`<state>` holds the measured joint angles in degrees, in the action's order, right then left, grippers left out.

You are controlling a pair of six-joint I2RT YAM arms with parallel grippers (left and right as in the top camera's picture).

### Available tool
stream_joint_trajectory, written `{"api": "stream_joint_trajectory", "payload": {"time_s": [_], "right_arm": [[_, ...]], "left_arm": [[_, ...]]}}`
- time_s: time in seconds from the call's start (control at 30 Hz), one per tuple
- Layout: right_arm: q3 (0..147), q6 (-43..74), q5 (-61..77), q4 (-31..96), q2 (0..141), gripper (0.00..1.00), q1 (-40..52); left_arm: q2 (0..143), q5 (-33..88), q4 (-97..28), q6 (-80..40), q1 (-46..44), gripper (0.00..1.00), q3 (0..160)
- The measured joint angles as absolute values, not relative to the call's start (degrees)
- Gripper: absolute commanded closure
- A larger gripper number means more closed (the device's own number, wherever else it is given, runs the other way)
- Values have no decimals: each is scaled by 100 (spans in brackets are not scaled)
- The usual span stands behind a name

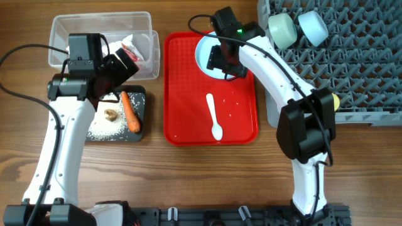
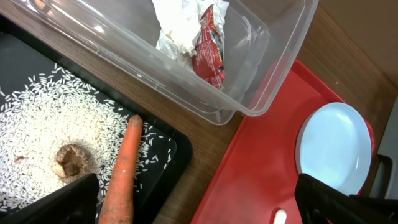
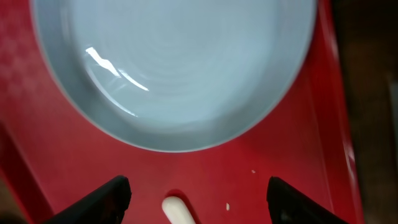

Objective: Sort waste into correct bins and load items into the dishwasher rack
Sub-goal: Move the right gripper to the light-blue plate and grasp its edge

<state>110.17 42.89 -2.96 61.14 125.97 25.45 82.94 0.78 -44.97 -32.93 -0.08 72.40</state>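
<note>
Right gripper [image 3: 198, 198] jaws apart, empty, over rim of round pale-blue plate [image 3: 180, 62] on flat red plastic tray [image 3: 298, 155]. Left gripper [image 2: 199, 202] jaws wide, empty, above shallow black rectangular tray [image 2: 171, 146].

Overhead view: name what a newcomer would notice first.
The red tray in the middle stands out, with a plate at its far end below the open right gripper and a spoon nearer. The big grey rack fills the far right corner, holding a green bowl and a blue bowl. On the left, an orange carrot lies beside rice in the black tray.
</note>
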Motion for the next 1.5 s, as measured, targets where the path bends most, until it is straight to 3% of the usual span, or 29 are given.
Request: {"api": "stream_joint_trajectory", "payload": {"time_s": [0.43, 0.6, 0.73, 1.03, 1.2, 1.5], "right_arm": [[11017, 5168, -663, 6106, 12680, 22, 2545], [11017, 5273, -607, 5977, 12763, 23, 2545], [11017, 5671, -537, 5951, 12844, 30, 2545], [11015, 6285, -279, 5739, 13474, 30, 2541], [11008, 6396, -193, 5535, 13485, 61, 2541], [11006, 6473, -84, 5636, 13487, 94, 2530]], "left_arm": [[8294, 78, -4495, -3293, -8, 0, 7240], [8294, 78, -4497, -3295, -8, 0, 7240], [8294, 78, -4497, -3295, -8, 0, 7240], [8294, 78, -4495, -3293, -8, 0, 7240], [8294, 78, -4497, -3293, -8, 0, 7240], [8294, 78, -4495, -3293, -8, 0, 7240]]}}
